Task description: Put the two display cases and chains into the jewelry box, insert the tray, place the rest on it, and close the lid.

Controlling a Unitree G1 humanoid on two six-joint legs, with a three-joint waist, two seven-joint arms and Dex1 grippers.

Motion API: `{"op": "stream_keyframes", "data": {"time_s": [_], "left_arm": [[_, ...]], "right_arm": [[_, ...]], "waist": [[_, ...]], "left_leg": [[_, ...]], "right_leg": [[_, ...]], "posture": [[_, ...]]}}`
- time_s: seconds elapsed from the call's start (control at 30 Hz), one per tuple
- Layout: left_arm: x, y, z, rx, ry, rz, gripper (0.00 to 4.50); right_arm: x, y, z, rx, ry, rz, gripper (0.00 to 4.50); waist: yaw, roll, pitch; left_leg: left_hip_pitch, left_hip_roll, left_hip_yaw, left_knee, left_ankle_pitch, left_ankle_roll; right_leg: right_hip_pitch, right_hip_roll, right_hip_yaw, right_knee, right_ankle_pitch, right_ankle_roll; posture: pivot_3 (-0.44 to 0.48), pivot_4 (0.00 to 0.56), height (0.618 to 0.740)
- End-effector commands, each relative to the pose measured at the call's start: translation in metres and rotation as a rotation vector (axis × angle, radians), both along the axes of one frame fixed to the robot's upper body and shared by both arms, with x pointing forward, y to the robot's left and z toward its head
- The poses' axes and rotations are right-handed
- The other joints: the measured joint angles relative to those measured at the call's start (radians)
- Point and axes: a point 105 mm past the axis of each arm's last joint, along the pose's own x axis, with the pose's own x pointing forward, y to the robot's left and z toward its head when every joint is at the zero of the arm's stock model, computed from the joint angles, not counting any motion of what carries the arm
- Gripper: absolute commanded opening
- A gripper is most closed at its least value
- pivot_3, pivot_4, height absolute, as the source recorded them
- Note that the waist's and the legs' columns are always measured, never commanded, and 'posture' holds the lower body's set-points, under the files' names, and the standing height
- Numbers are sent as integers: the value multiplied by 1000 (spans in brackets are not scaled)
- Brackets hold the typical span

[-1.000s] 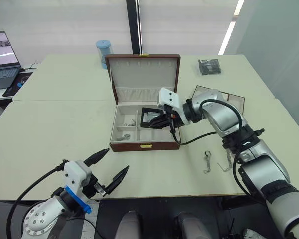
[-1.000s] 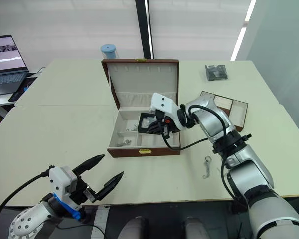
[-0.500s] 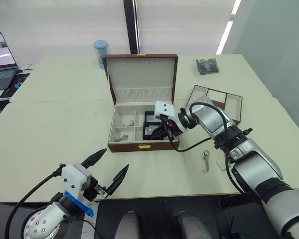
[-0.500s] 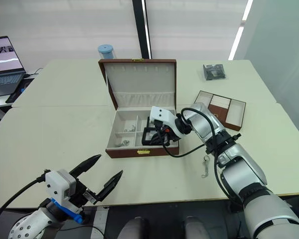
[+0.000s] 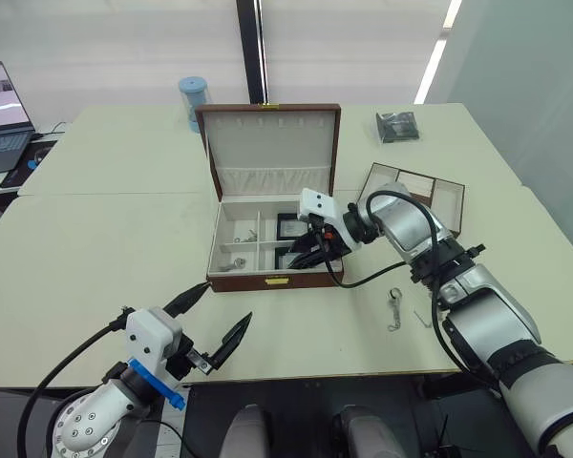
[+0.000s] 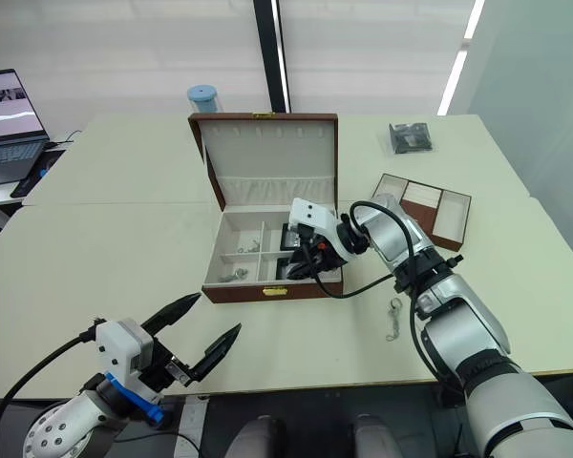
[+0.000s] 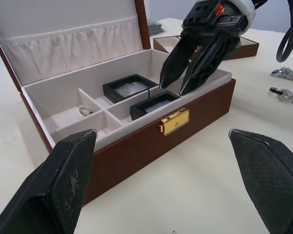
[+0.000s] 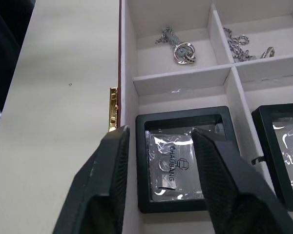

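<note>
Reddish-brown box [image 5: 267,279] open on surface: two cases [image 8: 185,158] one behind the other inside, chains [image 8: 178,46] in small compartments. Right pincer [image 7: 185,68] released above front case. Left pincer [image 5: 210,329] spread, near box front.

Silver jointed arms, black cables, white wrist housings, black pointed tool fingers [image 7: 195,63], blue clip

Pale cream tables [image 5: 105,219] stood pushed together, seams showing between them. Behind them ran a white wall with a dark vertical post [image 5: 251,48], and a slanted strip of light [image 5: 432,52] glowed at the right. An open laptop [image 5: 2,105] sat at the far left.
</note>
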Motion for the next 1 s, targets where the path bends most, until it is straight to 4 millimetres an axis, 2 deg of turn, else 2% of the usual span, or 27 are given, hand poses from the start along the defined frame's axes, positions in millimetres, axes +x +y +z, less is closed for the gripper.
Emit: {"op": "stream_keyframes", "data": {"time_s": [0.03,0.17,0.3,0.4,0.53,0.6,0.8,0.9,1.0], "left_arm": [[2,-4,6,3,-13,-36,4500],[5,-4,6,0,12,-54,4500],[8,-1,4,-20,69,-55,4500],[15,9,8,-48,123,-46,4500],[27,37,18,-43,135,21,4500],[33,58,24,-29,122,93,4500],[39,135,28,22,123,322,4500],[41,157,32,46,112,386,4500],[43,175,32,72,131,422,4500]], "right_arm": [[2,2,23,65,-38,-1,3305],[1,1,32,149,-24,-3,4474],[-1,-5,48,289,-61,3,4474],[3,-23,58,407,-159,-41,4474],[16,-61,59,521,-258,-230,4474],[17,-85,51,528,-293,-322,4474],[5,-163,27,502,-295,-557,4474],[-5,-206,3,395,-281,-683,4474],[-17,-232,-8,343,-281,-761,4474]], "waist": [[0,0,0],[0,0,0],[0,0,0],[1,0,0],[5,0,0],[3,0,0],[0,1,0],[1,1,0],[2,0,0]], "left_leg": [[0,0,0,0,0,0],[0,0,0,0,0,0],[0,0,0,0,0,0],[0,0,-1,0,0,0],[0,0,0,0,0,0],[0,-1,0,0,0,0],[0,0,1,-3,0,0],[1,0,2,-3,0,0],[0,0,1,-3,0,0]], "right_leg": [[0,0,0,0,0,0],[0,0,0,0,0,0],[0,0,0,0,0,0],[0,0,-1,0,0,0],[1,0,0,0,0,0],[1,0,0,-1,0,0],[0,0,1,-1,0,0],[0,0,1,-2,0,0],[0,0,1,-3,0,0]], "posture": [[0,150,740],[0,150,740],[0,150,740],[0,150,740],[0,150,740],[0,150,740],[0,150,740],[0,150,740],[0,150,740]]}}
